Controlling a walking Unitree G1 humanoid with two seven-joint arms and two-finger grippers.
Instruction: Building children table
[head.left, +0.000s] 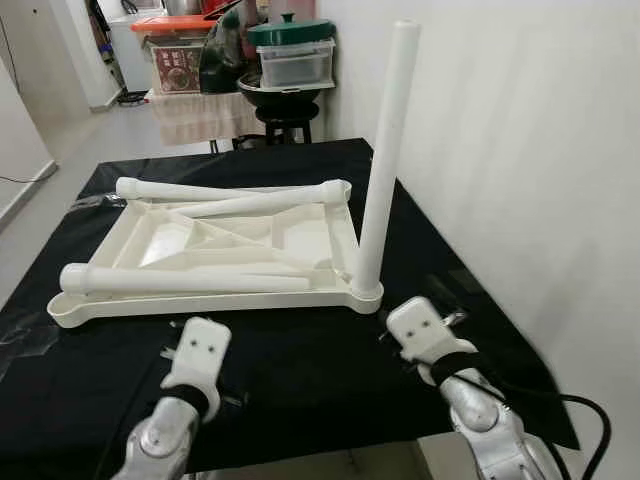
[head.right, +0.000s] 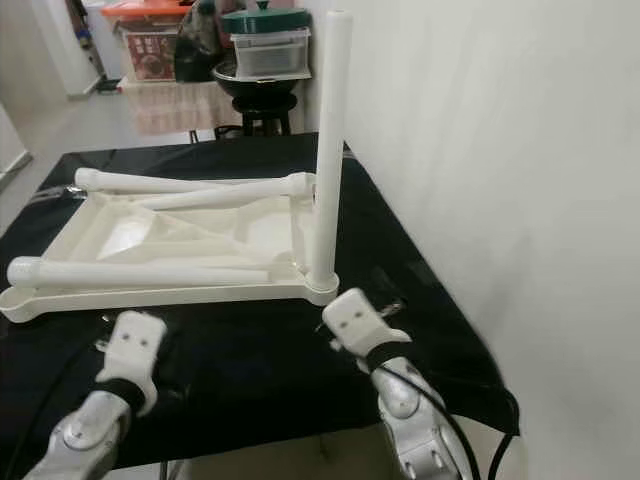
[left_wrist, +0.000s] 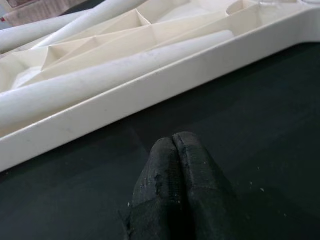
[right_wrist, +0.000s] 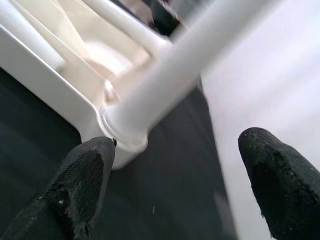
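Tabletop (head.left: 200, 240), white and ribbed, upside down on black cloth (head.left: 300, 380), just ahead of both claws. Largest piece, and the base for everything else.

Upright leg (head.left: 385, 160) next: seated in the corner socket nearest the right claw (right_wrist: 175, 185), standing straight, close to the white wall (head.left: 520, 150). One leg of four done, by the look of it.

Three loose legs lying inside the upturned top, further ahead and to the left of the right claw: near leg (head.left: 180, 280) along the front edge, just beyond the left claw (left_wrist: 175, 145); far leg (head.left: 190, 188) along the back edge; slanted leg (head.left: 255, 205) crossing between them. None in a socket yet. Judged roughly a quarter through, three insertions left, then turning the table onto its feet.

Right claw spread wide, holding nothing, fingers (right_wrist: 80, 185) low over the cloth, socket and upright leg framed straight ahead between them. Looks released from that leg rather than about to grip it, though that is only a guess.

Left claw clenched on nothing, tips pressed together, low over the cloth, front rim of the top just ahead. Near leg the closest candidate for a next pick, likely needing that claw to open first.
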